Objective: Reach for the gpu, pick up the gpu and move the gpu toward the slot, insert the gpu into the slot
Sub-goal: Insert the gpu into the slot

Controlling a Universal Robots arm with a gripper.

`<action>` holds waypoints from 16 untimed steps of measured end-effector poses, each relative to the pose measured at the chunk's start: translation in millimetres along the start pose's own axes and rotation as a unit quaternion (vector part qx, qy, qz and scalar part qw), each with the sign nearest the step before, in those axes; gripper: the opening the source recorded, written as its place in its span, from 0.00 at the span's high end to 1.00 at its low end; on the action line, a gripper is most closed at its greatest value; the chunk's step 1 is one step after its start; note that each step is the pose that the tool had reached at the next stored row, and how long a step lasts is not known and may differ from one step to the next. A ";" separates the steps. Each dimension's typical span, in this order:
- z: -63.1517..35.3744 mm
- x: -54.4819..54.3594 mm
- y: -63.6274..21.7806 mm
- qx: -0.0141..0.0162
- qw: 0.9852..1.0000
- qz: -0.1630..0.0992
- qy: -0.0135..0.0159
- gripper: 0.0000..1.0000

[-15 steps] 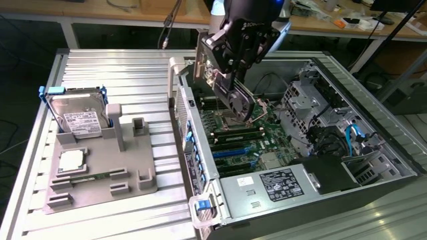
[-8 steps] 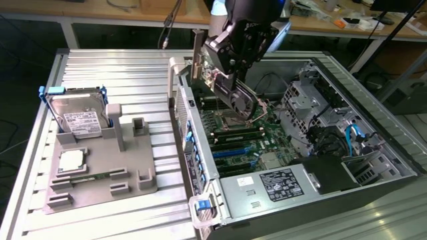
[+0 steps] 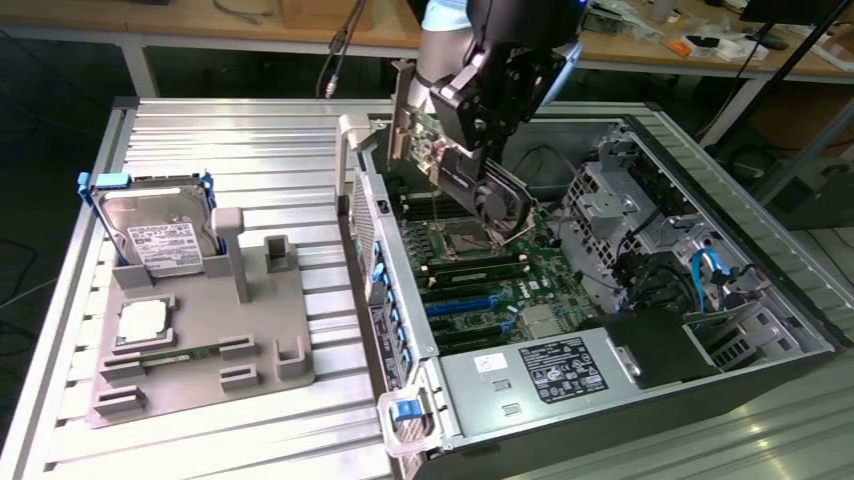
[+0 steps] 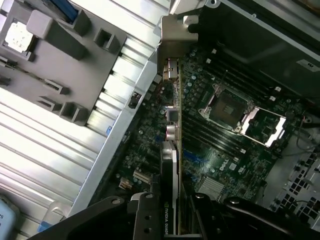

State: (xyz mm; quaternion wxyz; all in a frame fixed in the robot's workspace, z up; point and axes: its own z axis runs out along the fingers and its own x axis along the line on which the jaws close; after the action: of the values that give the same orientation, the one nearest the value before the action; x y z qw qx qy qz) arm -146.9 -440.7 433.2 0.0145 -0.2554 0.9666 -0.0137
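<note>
Gripper (image 4: pixel 171 209) hardware sits closest to the wrist camera. Its two dark jaws are closed on the gpu (image 4: pixel 170 172), which appears edge-on between them with its printed label facing the lens.

**Position of the card.** In the exterior view the gpu (image 3: pixel 420 135) hangs upright in the upper middle of the frame, carried by the gripper (image 3: pixel 461 125). It is inside the open computer case (image 3: pixel 761 260) and above the motherboard (image 3: pixel 501 265). Its metal end bracket faces the case's rear wall, toward the exterior view's left. The card is clear of the board and is not seated.

**Step in hand.** Pick-up appears complete. The work stands in the transfer phase, with the card over the board and insertion not yet done.

**Requirement for seating.** The blue slots (image 3: pixel 467 300) lie lower in the frame than the card, between the CPU socket (image 4: pixel 227 107) and the power supply label (image 3: pixel 550 368). Which slot is intended cannot be told. By judgement, seating calls for:
- the card's connector edge parallel to the slot and directly above it
- the bracket lined up with the rear wall opening
- a straight descent with no tilt

**Unused parts.** On the grey fixture (image 3: pixel 200 345), at the exterior view's left, the hard drive (image 3: pixel 158 240) and the square chip (image 3: pixel 140 322) rest well apart from the gripper.
</note>
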 end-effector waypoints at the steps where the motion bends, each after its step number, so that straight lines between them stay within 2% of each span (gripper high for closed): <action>1: 0.0 -0.5 -0.2 0.000 1.000 -0.007 0.000 0.73; 5: 0.1 -2.2 -1.1 -0.001 0.999 -0.032 -0.001 0.73; 9: 0.3 -3.5 -1.9 -0.001 0.998 -0.058 -0.002 0.73; 16: 0.6 -5.9 -3.2 -0.002 0.994 -0.112 -0.004 0.73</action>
State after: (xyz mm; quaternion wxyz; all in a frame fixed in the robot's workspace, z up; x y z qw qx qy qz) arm -140.1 -440.6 432.8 0.0159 -0.3621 0.9319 -0.0120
